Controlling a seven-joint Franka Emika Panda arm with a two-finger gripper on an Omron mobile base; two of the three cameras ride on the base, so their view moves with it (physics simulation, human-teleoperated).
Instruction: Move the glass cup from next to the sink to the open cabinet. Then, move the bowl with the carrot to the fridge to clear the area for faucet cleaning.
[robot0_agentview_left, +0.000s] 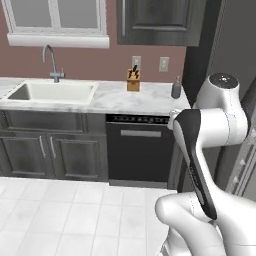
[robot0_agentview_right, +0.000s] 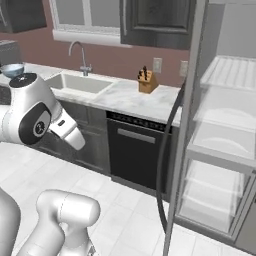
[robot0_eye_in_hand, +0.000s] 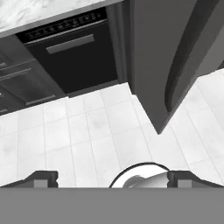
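The sink (robot0_agentview_left: 52, 91) is sunk in the marble counter, with the faucet (robot0_agentview_left: 51, 62) behind it. From the right side the sink (robot0_agentview_right: 77, 82) and faucet (robot0_agentview_right: 82, 57) show again. A pale bowl (robot0_agentview_right: 12, 69) sits on the counter at the far left, just above my arm's upper joint; the carrot cannot be made out. The glass cup is out of view. The fridge (robot0_agentview_right: 220, 130) stands open at the right, its white shelves bare. My gripper (robot0_eye_in_hand: 114, 179) hangs open above the floor tiles, nothing between its fingertips (robot0_eye_in_hand: 41, 178), facing the fridge door (robot0_eye_in_hand: 153, 52).
A dark dishwasher (robot0_agentview_left: 140, 145) sits under the counter beside the fridge. A knife block (robot0_agentview_left: 133, 79) and a soap dispenser (robot0_agentview_left: 176, 88) stand on the counter. A dark upper cabinet (robot0_agentview_left: 155, 22) hangs above. The fridge door's curved handle (robot0_agentview_right: 167, 165) juts over the white tiled floor (robot0_agentview_left: 75, 215).
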